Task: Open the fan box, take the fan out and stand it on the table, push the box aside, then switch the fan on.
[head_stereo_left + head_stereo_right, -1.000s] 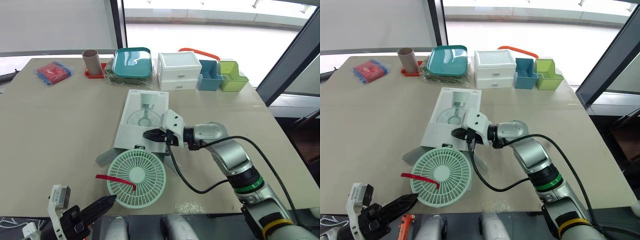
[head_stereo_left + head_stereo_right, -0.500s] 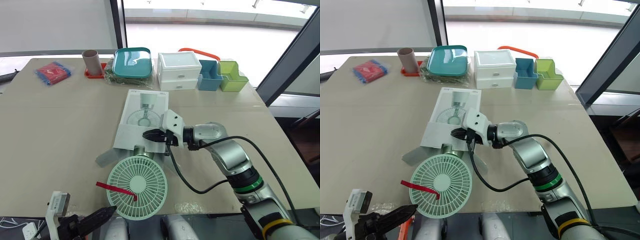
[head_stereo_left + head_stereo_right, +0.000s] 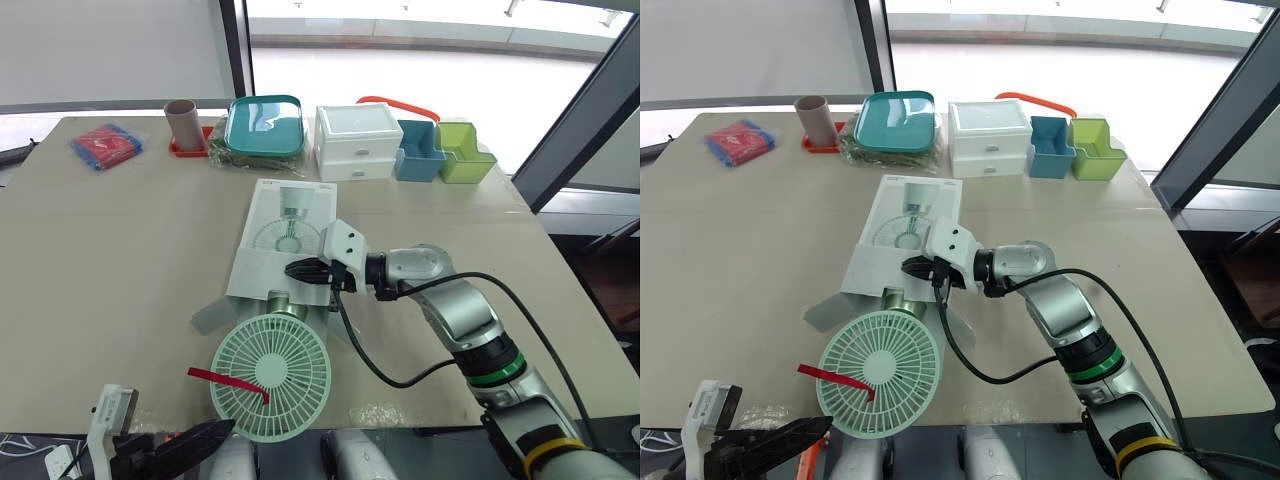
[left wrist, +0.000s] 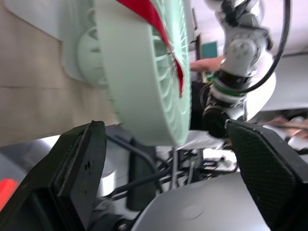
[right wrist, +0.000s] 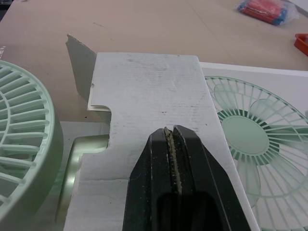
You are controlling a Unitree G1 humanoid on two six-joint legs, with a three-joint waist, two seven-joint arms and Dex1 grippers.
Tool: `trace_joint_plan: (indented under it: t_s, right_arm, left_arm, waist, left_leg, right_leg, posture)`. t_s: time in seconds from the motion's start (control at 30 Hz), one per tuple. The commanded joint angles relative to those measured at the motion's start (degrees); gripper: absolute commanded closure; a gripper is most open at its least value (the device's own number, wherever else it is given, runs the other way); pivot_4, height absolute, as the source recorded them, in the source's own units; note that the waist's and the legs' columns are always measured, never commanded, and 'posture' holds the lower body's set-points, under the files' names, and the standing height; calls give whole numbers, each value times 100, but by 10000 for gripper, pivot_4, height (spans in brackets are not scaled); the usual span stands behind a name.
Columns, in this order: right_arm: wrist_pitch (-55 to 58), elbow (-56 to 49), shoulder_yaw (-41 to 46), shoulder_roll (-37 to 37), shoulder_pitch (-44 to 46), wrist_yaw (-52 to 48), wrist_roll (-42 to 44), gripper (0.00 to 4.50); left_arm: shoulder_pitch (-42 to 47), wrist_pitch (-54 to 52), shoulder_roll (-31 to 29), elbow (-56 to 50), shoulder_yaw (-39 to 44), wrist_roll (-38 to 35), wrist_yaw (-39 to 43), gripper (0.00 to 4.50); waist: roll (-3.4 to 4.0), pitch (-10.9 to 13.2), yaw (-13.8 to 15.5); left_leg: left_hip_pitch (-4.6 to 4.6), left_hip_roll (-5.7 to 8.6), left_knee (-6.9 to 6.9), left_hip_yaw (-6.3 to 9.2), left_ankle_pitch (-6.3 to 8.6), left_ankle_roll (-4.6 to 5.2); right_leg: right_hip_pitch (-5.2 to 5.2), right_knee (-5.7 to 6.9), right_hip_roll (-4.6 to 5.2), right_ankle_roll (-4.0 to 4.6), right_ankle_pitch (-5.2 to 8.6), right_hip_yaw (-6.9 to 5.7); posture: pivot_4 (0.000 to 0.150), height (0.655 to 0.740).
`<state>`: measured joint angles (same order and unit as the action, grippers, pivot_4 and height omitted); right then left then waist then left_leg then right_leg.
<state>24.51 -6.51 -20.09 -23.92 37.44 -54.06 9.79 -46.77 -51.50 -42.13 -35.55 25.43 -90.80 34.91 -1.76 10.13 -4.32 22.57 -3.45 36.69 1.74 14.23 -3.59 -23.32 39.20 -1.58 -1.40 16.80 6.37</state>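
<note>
Pins box (image 3: 285, 235) with right gripper (image 3: 295, 269), jaws pressed together; has left gripper (image 4: 166, 139) spread wide, empty, near fan (image 3: 270, 375). Risks toppling fan off table (image 3: 110, 300) edge if tugged — head overhangs.

A wide, pale brown tabletop (image 3: 100, 250) fills most of the middle and lower part. At the top, a big window (image 3: 430, 60) lets in bright daylight. In the upper left is a plain grey wall (image 3: 110, 50). A dark post (image 3: 238, 45) stands between the wall and the window. Another dark frame (image 3: 585, 105) slants down the upper right.
</note>
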Motion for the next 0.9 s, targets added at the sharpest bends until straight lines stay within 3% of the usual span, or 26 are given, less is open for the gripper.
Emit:
trace_joint_plan:
  t_s: [0.03, 0.13, 0.4, 0.53, 0.63, 0.77, 0.9]
  right_arm:
    - [-27, 54, -73, 19, 28, -88, -39, 45000]
    - [-40, 85, -72, 37, 43, -105, -47, 45000]
    - [-122, 145, -68, 16, 19, -173, -61, 45000]
    - [-227, 262, -109, 79, 81, -199, -85, 45000]
    - [-304, 344, -111, 109, 127, -236, -98, 45000]
    - [-405, 492, -115, 156, 199, -305, -134, 45000]
    - [-492, 578, -138, 186, 217, -341, -180, 45000]
  left_arm:
    - [-157, -55, -227, 40, 440, 303, 595, 595]
    - [-244, -117, -395, 119, 718, 532, 1035, 595]
    - [-99, 690, -754, 330, 1258, 2306, 2546, 595]
    - [-19, 2310, -614, 472, 1288, 4092, 3195, 595]
    - [198, 2972, -307, 576, 1236, 4571, 3279, 595]
    - [751, 4749, 149, 830, 736, 6002, 3234, 595]
    - [875, 6186, 452, 1180, 275, 6871, 3426, 595]
  waist:
    - [-4, -2, 0]
    - [-3, -2, 0]
    - [-4, -2, -1]
    - [-3, -2, -1]
    - [-4, -2, -7]
    - [-8, -5, -2]
    - [-11, -7, -13]
  left_leg:
    - [0, 0, 0, -1, 0, 0]
    - [0, -1, -1, -2, 0, 0]
    - [0, -1, -4, -2, 0, 0]
    - [-2, -1, -6, -2, 0, -1]
    - [-6, -3, -9, -12, 0, -1]
    - [-6, 0, -9, -11, 0, 0]
    - [-10, -7, -8, -19, 0, 0]
  right_leg:
    - [0, 0, 0, 0, 0, 0]
    - [-1, 0, 1, 1, 2, -1]
    - [-2, 0, 1, 4, 3, -2]
    - [-2, 0, 0, 8, 4, -3]
    - [-3, 0, 1, 11, 3, 1]
    - [-1, 0, 7, 9, 3, 0]
    - [0, 0, 3, 13, -2, 3]
  posture:
    - [1500, 7400]
    - [1500, 7400]
    - [1500, 7400]
    - [1500, 7400]
    - [1500, 7400]
    - [1500, 7400]
    - [1500, 7400]
